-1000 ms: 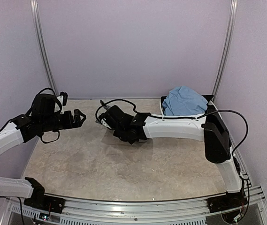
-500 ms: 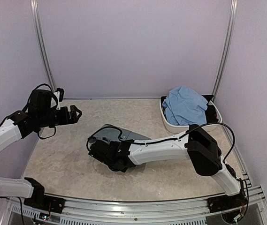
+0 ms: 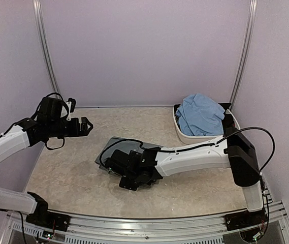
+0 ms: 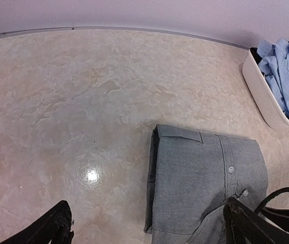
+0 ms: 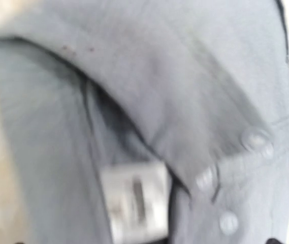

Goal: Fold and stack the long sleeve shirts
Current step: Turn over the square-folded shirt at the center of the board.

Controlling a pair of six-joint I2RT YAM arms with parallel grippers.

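The slate grey long sleeve shirt [image 3: 115, 147] lies folded on the table left of centre, collar and button placket up [image 4: 200, 178]. My right gripper [image 3: 130, 178] hovers low over its near end, jaws open with nothing in them. The blurred right wrist view is filled by the grey collar [image 5: 185, 117] and the white neck label [image 5: 134, 206]. My left gripper [image 3: 86, 126] hangs open above the table's left side, empty, its fingertips [image 4: 53, 229] apart from the shirt. The light blue shirt [image 3: 200, 113] sits crumpled in the basin.
A white oval basin [image 3: 185, 136] stands at the back right corner, seen also as a basin [image 4: 260, 94] in the left wrist view. The right arm's black cable [image 4: 281, 201] loops over the grey shirt. Walls close the table on three sides.
The right arm swung from the back middle toward the near centre, set the grey shirt down on the table, and its jaws opened. The left arm shifted only slightly.
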